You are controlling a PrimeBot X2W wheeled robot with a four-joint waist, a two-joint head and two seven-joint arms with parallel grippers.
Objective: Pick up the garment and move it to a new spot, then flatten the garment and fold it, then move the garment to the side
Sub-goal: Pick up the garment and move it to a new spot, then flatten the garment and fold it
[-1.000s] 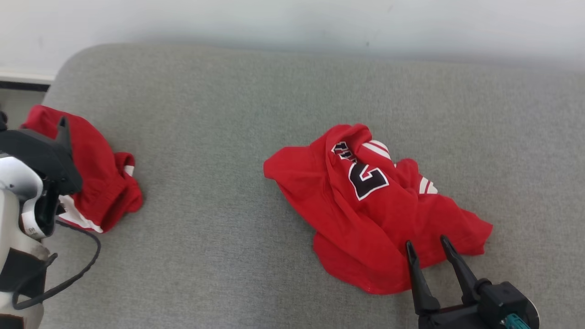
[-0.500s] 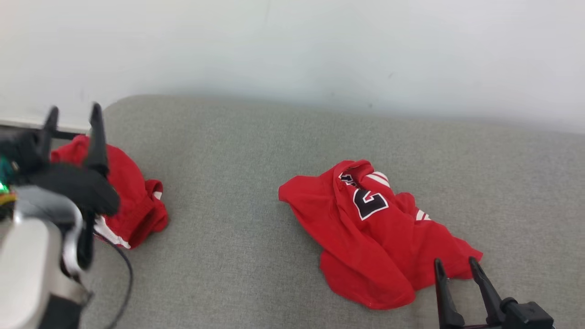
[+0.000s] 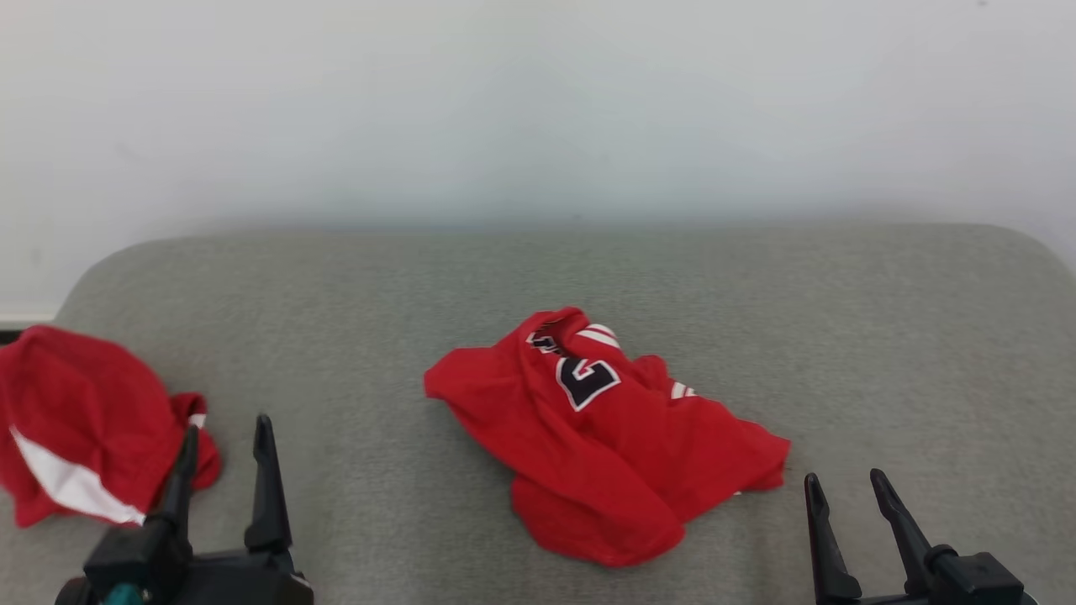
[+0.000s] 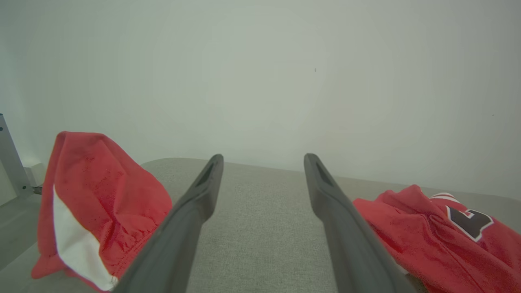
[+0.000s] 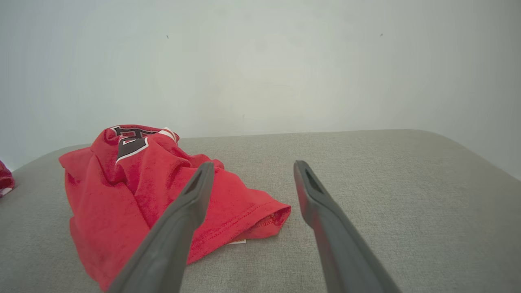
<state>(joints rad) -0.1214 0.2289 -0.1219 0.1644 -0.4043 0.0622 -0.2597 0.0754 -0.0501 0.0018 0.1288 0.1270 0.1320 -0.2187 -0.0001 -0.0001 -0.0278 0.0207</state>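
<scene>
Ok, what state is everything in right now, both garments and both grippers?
jersey: crumpled in a heap in the middle of the cushion, unfolded, not held.
left garment: bunched up at the cushion's left end, not held.
left gripper: open, empty.
right gripper: open, empty, near the jersey's right edge.

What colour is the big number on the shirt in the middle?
The number is black with a white edge. The head view shows it best.
</scene>
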